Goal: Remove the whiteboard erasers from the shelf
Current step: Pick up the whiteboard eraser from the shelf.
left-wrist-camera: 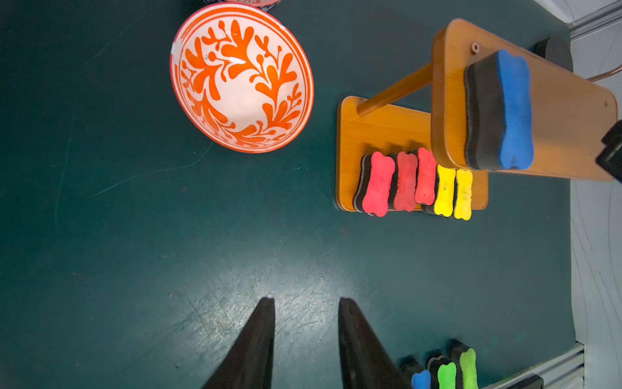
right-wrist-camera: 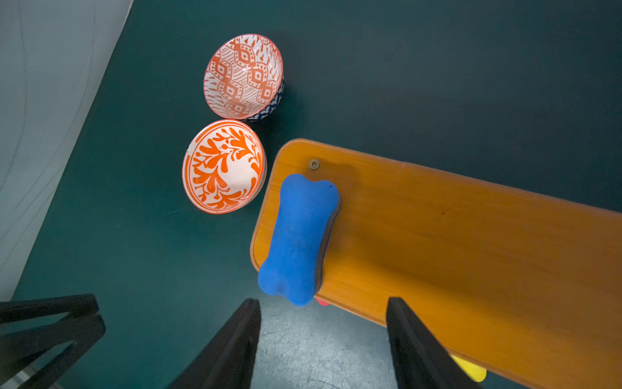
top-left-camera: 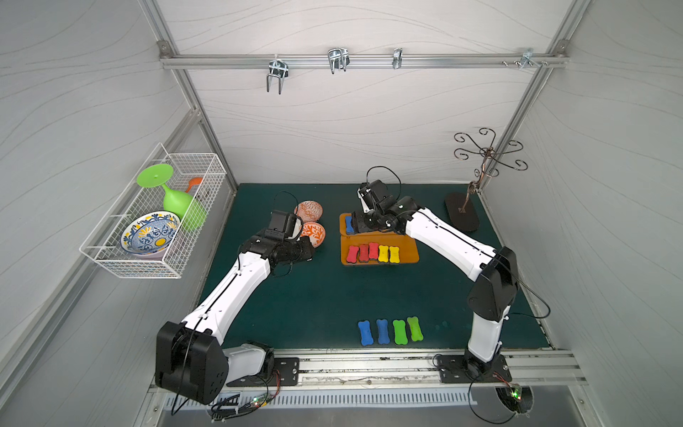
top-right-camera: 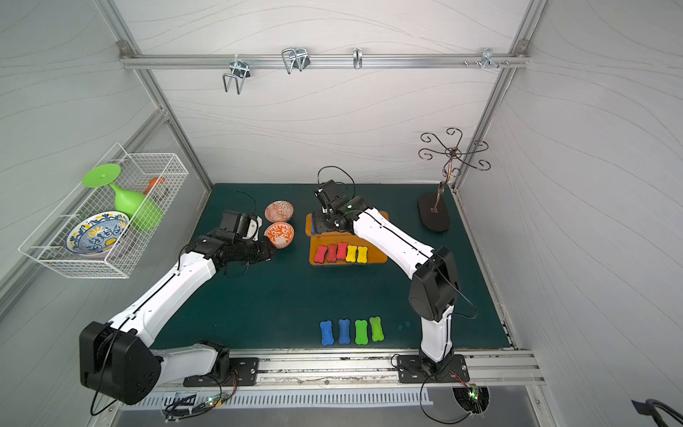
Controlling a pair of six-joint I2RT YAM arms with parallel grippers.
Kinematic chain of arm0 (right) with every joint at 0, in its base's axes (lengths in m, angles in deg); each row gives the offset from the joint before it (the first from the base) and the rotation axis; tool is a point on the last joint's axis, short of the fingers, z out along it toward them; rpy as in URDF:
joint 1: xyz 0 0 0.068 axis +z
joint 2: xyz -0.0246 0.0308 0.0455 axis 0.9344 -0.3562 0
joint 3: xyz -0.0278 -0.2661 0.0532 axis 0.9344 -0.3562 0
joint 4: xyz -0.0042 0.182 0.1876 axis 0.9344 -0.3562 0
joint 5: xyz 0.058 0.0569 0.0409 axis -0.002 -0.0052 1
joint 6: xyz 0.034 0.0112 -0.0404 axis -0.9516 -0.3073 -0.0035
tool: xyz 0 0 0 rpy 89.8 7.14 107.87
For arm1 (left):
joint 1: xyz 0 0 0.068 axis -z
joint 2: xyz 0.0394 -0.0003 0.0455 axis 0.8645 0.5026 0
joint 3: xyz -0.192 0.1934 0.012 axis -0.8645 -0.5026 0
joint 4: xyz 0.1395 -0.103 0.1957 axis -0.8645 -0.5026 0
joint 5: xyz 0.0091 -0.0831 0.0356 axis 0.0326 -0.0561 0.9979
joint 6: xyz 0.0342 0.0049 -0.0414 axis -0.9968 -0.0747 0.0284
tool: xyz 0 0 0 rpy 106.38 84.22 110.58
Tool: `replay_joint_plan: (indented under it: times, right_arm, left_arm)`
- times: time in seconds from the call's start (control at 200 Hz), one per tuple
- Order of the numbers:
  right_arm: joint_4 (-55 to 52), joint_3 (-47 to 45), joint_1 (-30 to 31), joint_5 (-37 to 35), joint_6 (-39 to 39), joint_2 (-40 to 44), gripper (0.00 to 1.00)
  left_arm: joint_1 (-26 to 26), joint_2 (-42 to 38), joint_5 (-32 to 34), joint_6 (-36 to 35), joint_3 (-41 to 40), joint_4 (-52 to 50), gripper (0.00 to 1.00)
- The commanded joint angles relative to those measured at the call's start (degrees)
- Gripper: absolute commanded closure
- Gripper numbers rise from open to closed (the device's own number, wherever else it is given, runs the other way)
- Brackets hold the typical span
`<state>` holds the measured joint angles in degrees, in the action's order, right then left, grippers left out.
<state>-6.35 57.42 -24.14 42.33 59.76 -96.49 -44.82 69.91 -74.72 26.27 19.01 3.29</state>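
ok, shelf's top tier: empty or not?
Not empty. One blue eraser lies flat, blue side up, on the shelf, at one end of its top board. The right gripper is open just short of it, holding nothing.

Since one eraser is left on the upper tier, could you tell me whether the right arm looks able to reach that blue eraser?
Probably yes: the right tool hangs close to the blue eraser with open, empty jaws, and nothing else lies on the top board of the shelf to block it.
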Motion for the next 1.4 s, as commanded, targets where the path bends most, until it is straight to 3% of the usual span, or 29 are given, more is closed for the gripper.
replay_joint_plan:
  times: [0.0,0.25,0.675,0.865,1.395]
  right_arm:
    - [-0.39,2.60,-0.51,-1.04,2.16,-2.05,0.34]
    - [-3.43,7.31,-0.54,-1.99,3.05,-6.22,0.21]
    - [-4.61,11.89,0.96,-3.26,1.33,-11.39,0.22]
    - [-4.44,12.85,2.11,-5.24,2.02,-13.07,0.27]
    - [-3.43,9.04,1.67,-5.28,0.89,-13.18,0.66]
  left_arm:
    - [-0.32,1.05,0.30,-1.06,2.49,-0.34,0.65]
    - [-0.37,1.63,-0.89,-0.77,2.45,-0.16,0.65]
    - [-0.50,0.57,-0.69,-0.72,1.84,-0.16,0.65]
    - [-0.68,0.09,-0.59,-0.67,1.59,-0.14,0.65]
    - [-2.15,-0.45,-2.09,-0.18,1.31,0.21,0.65]
